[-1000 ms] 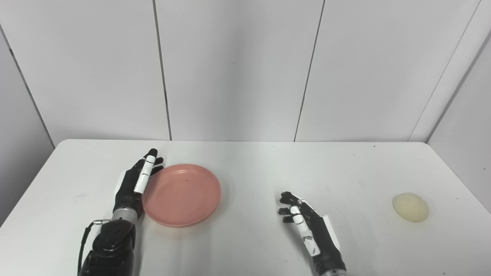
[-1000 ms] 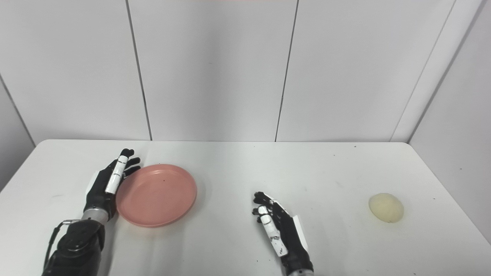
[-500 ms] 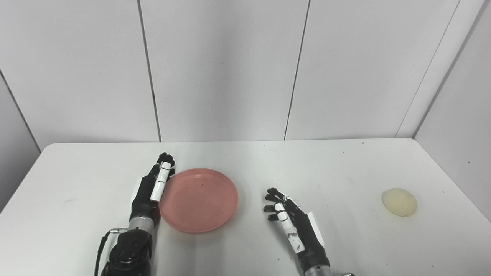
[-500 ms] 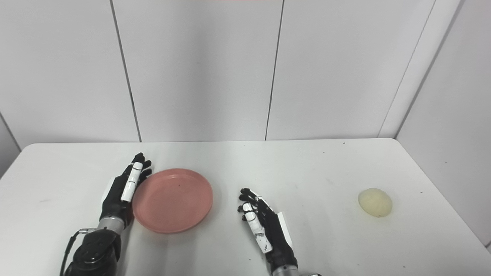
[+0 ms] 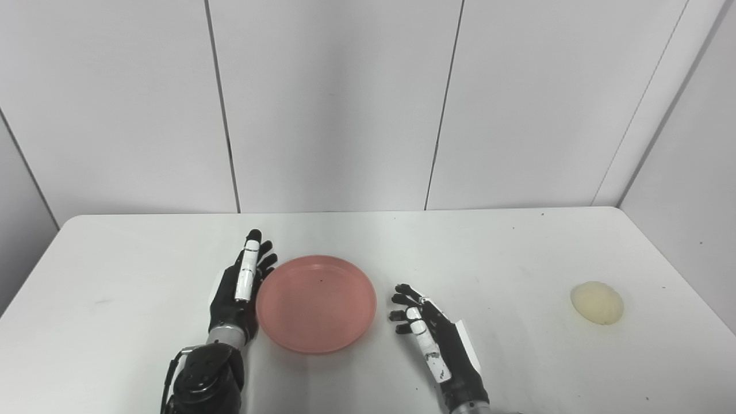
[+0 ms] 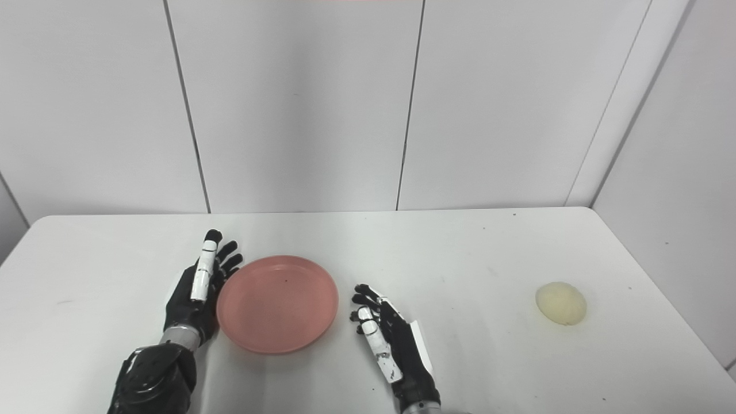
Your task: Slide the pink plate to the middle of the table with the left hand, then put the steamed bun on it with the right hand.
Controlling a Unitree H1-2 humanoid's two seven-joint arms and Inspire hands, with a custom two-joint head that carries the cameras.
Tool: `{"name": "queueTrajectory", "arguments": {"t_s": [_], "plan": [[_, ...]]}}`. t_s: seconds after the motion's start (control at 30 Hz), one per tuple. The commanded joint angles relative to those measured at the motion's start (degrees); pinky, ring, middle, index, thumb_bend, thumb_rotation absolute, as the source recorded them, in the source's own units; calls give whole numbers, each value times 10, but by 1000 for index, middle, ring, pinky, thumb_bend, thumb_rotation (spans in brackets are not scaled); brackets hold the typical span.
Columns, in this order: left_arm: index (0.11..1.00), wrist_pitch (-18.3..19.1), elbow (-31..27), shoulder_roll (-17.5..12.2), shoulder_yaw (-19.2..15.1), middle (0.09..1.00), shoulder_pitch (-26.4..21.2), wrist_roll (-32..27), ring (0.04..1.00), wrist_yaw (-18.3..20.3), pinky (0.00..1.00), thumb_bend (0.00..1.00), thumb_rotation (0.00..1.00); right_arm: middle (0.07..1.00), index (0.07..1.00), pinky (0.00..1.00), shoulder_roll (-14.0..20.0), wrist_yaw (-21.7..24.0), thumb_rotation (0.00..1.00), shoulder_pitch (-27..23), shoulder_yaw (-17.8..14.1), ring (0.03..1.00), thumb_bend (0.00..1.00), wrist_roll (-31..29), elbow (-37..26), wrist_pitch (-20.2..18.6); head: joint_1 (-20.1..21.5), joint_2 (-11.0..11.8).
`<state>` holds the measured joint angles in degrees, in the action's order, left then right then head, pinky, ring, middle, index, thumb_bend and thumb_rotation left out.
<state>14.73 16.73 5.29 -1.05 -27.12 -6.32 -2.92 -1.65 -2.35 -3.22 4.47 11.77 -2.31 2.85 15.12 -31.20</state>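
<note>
The pink plate (image 5: 316,302) lies flat on the white table (image 5: 115,276), a little left of the middle. My left hand (image 5: 241,287) is open with fingers straight, its edge against the plate's left rim. My right hand (image 5: 428,339) is open and empty, resting on the table just right of the plate, not touching it. The pale yellow steamed bun (image 5: 597,302) sits alone near the table's right edge, far from both hands; it also shows in the right eye view (image 6: 560,302).
White wall panels (image 5: 345,103) stand directly behind the table's far edge. A side wall (image 5: 690,172) closes in on the right, close to the bun.
The camera shifted between frames. My left hand has pushed the plate to the right toward my right hand. The gap between plate and right hand has shrunk. The bun has not moved.
</note>
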Motion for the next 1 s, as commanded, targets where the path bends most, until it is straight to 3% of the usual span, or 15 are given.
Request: {"name": "queueTrajectory", "arguments": {"t_s": [0.0, 0.13, 0.3, 0.53, 0.6, 0.77, 0.97], "plan": [[956, 9, -12, 21, 11, 941, -12, -15, 914, 23, 910, 627, 920, 815, 814, 666, -10, -13, 1000, 18, 2, 719, 443, -2, 12, 24, 0, -1], [947, 16, -26, 26, 15, 939, -8, -20, 915, 27, 916, 622, 916, 813, 839, 670, -23, -32, 1000, 20, -7, 727, 478, -12, 6, 40, 10, 2], [937, 17, -38, 21, 16, 934, 0, -17, 913, 31, 911, 612, 901, 781, 872, 646, -29, -66, 1000, 17, -28, 710, 511, -12, 14, 93, 22, 3], [943, 22, -44, 12, 13, 924, 6, -16, 905, 38, 898, 597, 912, 793, 859, 693, -27, -84, 1000, -4, -62, 745, 775, -44, -34, 106, 41, 2], [940, 23, -45, 10, 12, 924, 6, -16, 905, 41, 900, 594, 907, 822, 853, 718, -4, -87, 976, -20, -69, 776, 835, -15, -38, 119, 41, 2], [937, 18, -35, 7, 11, 924, 4, -16, 908, 45, 902, 598, 904, 878, 892, 763, 72, -108, 1000, -51, -90, 823, 851, 86, -32, 117, 44, 4], [938, 18, -34, 10, 11, 921, 6, -14, 906, 45, 899, 607, 897, 940, 926, 851, 137, -88, 1000, -64, -120, 912, 855, 144, -80, 33, 42, 5]]}}
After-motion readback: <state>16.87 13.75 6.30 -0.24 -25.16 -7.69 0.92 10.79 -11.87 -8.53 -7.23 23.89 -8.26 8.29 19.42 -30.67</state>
